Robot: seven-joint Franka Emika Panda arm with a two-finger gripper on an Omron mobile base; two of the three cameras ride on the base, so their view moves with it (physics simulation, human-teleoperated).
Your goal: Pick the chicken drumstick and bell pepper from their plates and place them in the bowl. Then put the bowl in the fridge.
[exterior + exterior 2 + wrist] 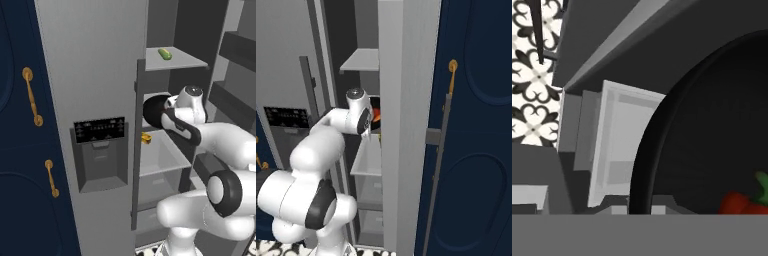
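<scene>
The fridge (90,65) stands open, its grey inner shelves (162,157) showing. My arm reaches inside at middle-shelf height. The dark bowl (151,112) hangs at the hand, just above a shelf, with my gripper (162,114) shut on its rim. In the hand view the bowl (712,130) covers the right side, and the red bell pepper (739,202) with its green stem lies inside it. A red-orange patch of the bowl's contents (376,115) peeks past the wrist in the right base view. The chicken drumstick is hidden, and the plates are out of view.
A green item (164,54) lies on the upper shelf and a small yellow item (146,138) on the middle one. The dispenser door (100,150) is to the left, the other door's edge (406,125) close on the right. Navy cabinets (476,125) flank the fridge.
</scene>
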